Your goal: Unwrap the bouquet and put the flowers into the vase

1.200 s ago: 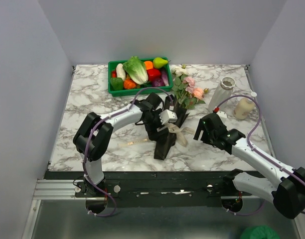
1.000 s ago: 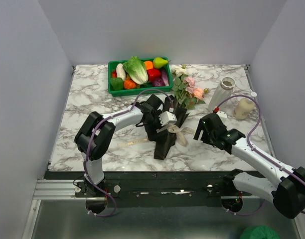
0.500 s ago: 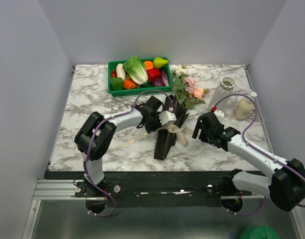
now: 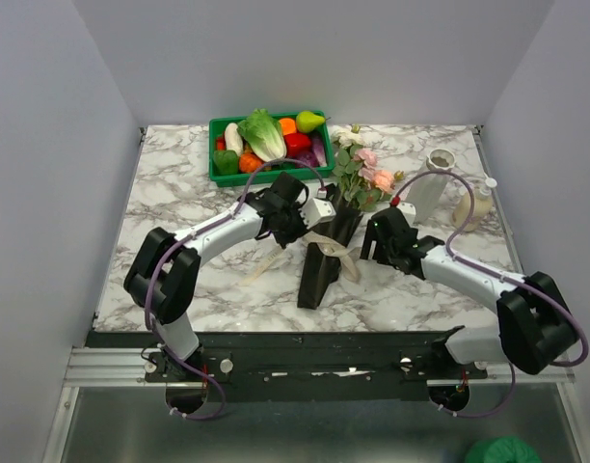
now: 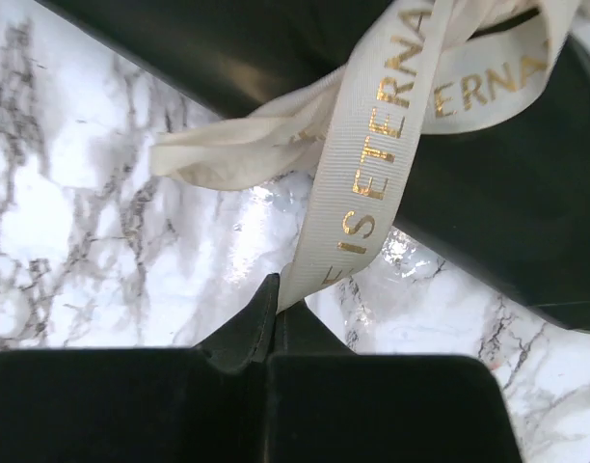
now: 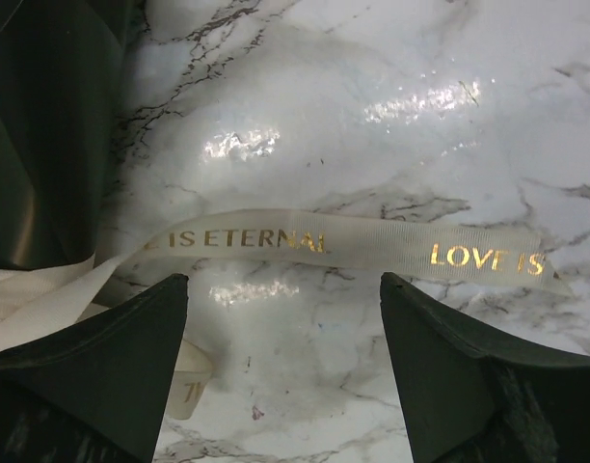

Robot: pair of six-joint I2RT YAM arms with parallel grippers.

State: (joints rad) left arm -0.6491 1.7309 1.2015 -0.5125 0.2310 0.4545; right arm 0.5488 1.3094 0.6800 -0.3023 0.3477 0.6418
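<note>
The bouquet (image 4: 319,275) is lying across the middle of the marble table (image 4: 179,183). Its dark wrap is pointing toward the near edge, and the flowers (image 4: 370,177) are fanning out toward the white ribbed vase (image 4: 430,178), which is standing upright at the far right, empty and clear of the wrap. The left gripper (image 5: 276,294) is sitting low beside the wrap with its jaws pressed together, pinching one tail of the cream ribbon (image 5: 367,183). This is presumably so a pull away from the wrap will slip the bow. The right gripper (image 6: 281,289) is hanging on the other side with jaws spread wide and holding nothing, straddling the second tail lying flat on the marble. It is likely lining up to take that end or to brace the bundle. The wrap is not yet undone.
</note>
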